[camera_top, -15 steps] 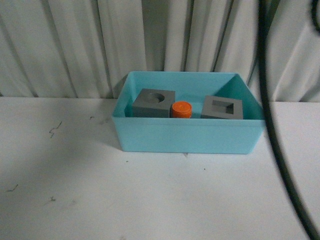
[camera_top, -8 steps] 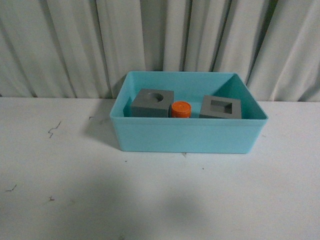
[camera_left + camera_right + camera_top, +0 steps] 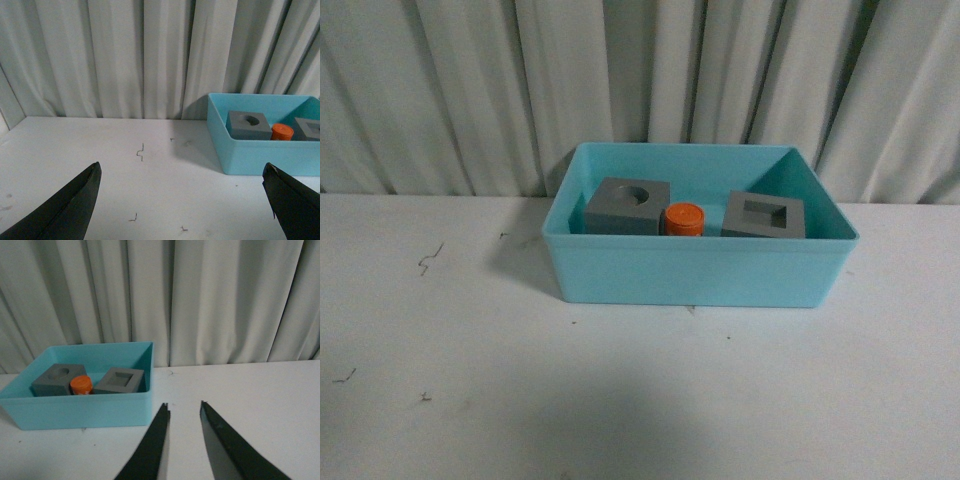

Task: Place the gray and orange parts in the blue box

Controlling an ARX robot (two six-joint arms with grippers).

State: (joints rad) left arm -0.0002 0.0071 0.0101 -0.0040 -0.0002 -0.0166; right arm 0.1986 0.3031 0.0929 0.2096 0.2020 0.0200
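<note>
Orange cylinder [image 3: 683, 219] lettering and lower half behind box wall [image 3: 695, 270]

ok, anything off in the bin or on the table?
Nothing stands out. Both gray cubes and the orange cylinder sit upright inside the blue box. The table shows only small dark scuffs.

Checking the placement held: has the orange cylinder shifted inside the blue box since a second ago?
No. The orange cylinder sits between the two gray cubes as before.

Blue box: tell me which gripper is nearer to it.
Right, by a little. The right gripper sits right of the box, jaws slightly apart; the left gripper sits further back, left of it, jaws wide.
</note>
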